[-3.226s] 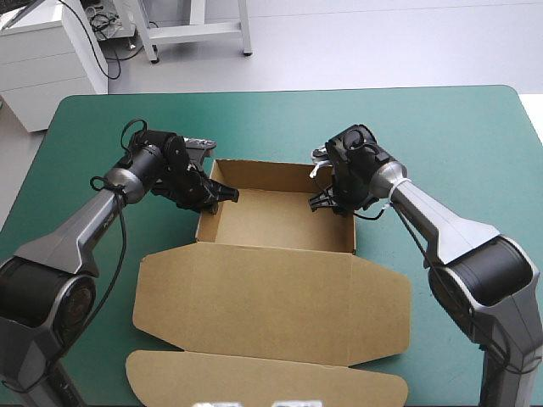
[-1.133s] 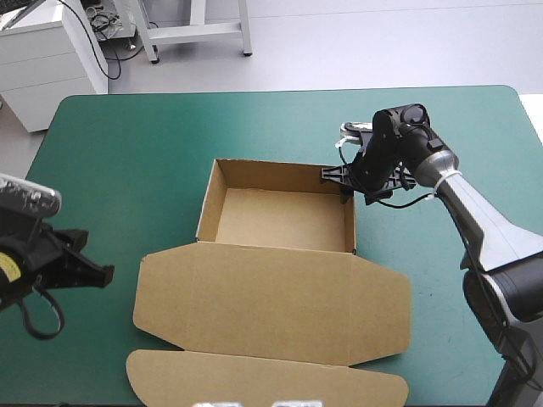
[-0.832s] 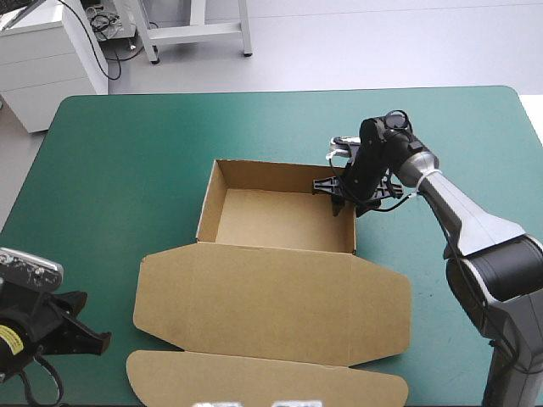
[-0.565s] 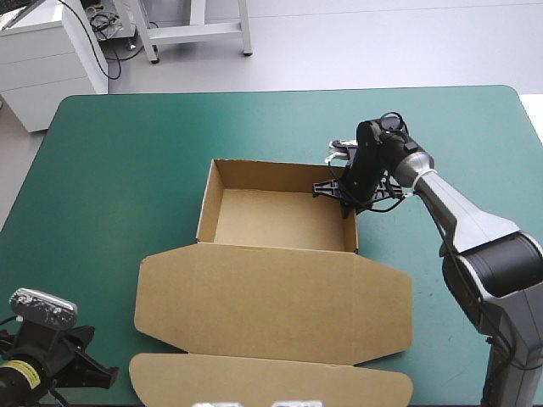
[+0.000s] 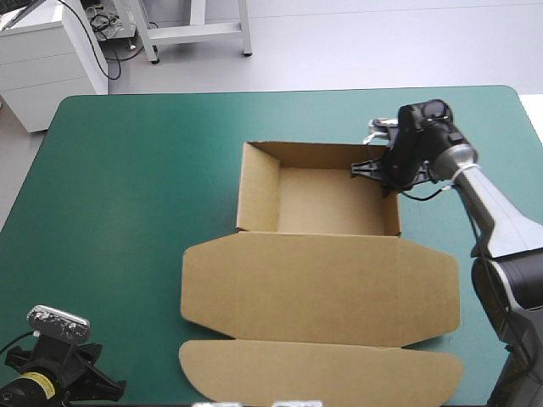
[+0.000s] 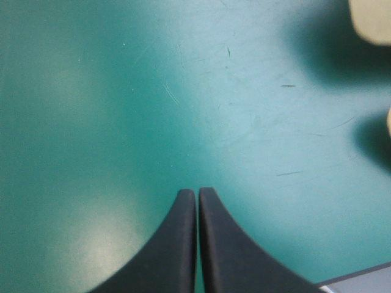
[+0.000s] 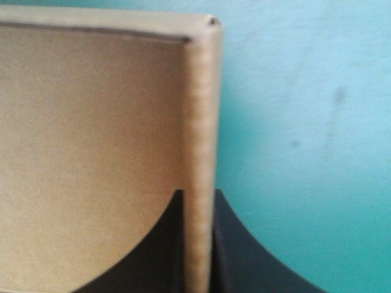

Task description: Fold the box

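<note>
Right gripper (image 5: 383,172): clamped on the right wall of the box (image 5: 318,288) close to its far right corner, with 1 black finger set inside the tray and 1 outside; in the right wrist view the wall's top edge is seen pinched between the 2 fingers, with bare teal-green cover (image 5: 136,170) beyond the outer face. Left gripper (image 6: 197,198): fingers pressed together in 1 pointed arch, nothing held, poised over bare cover at the table's near left corner, well apart from the box. Box: brown board, formed as an open tray with 4 walls raised, placed right of the table's middle; the lid is laid flat from the tray's near wall toward the near edge, ending in 1 rounded front flap.
</note>
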